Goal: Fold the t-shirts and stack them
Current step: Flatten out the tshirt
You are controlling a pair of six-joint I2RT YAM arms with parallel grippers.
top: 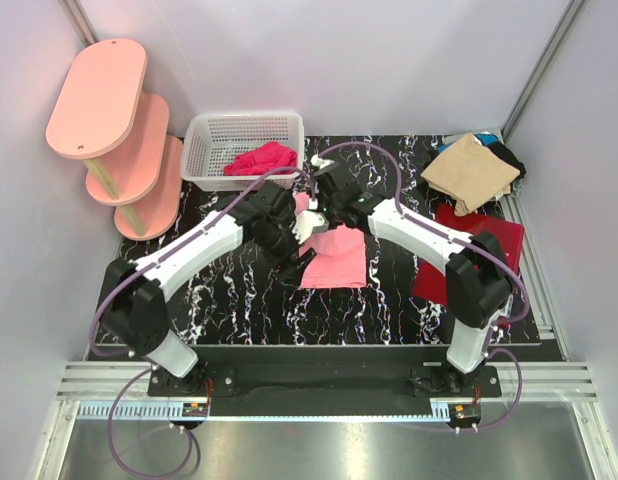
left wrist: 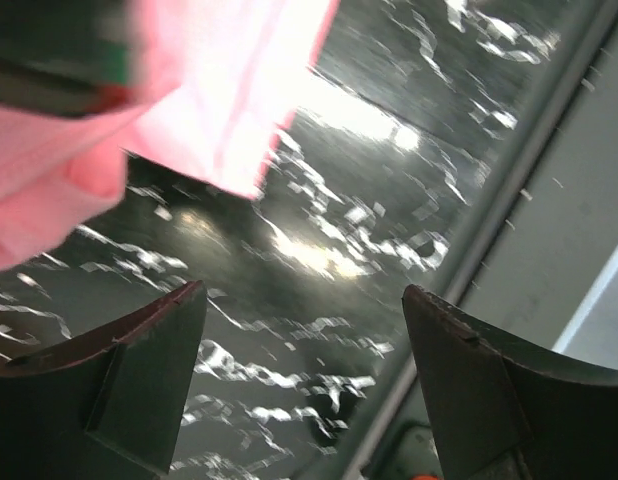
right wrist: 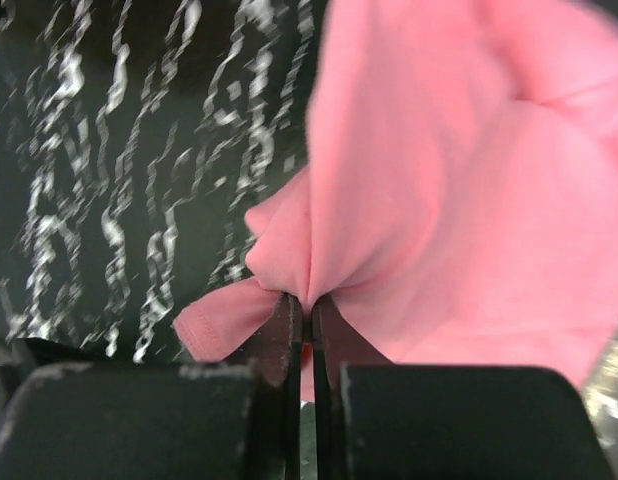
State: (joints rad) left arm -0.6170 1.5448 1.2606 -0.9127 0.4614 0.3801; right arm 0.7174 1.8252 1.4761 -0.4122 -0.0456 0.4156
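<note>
— What is gripped, and where does it lie?

— A large light salmon-pink cloth t-shirt (top: 334,258) is seen on the bench, just on the near side of the white plastic lattice basket (top: 199,165). A bunched fold of it is pinched between the pressed-together fingers of the right hand (right wrist: 307,300). The left hand (left wrist: 301,300) is spread at the shirt's edge, with nothing caught between its fingers.

— What is found around the basket?

— A crumpled magenta cloth (top: 261,158) is lodged inside it. To its left, a pink three-tier shelf (top: 114,130) is stood by the wall. To its right, well apart, a folded tan t-shirt (top: 469,172) is laid over a black cloth (top: 509,155). Nearer than that, a dark red t-shirt (top: 489,235) is spread flat and partly covered by the right arm (top: 429,235).

— And the surface?

— The bench (top: 239,290) is topped in black with white marble veining. It is enclosed by pale lilac walls (top: 389,60), and a metal rail (top: 539,380) is fixed along its near edge.
</note>
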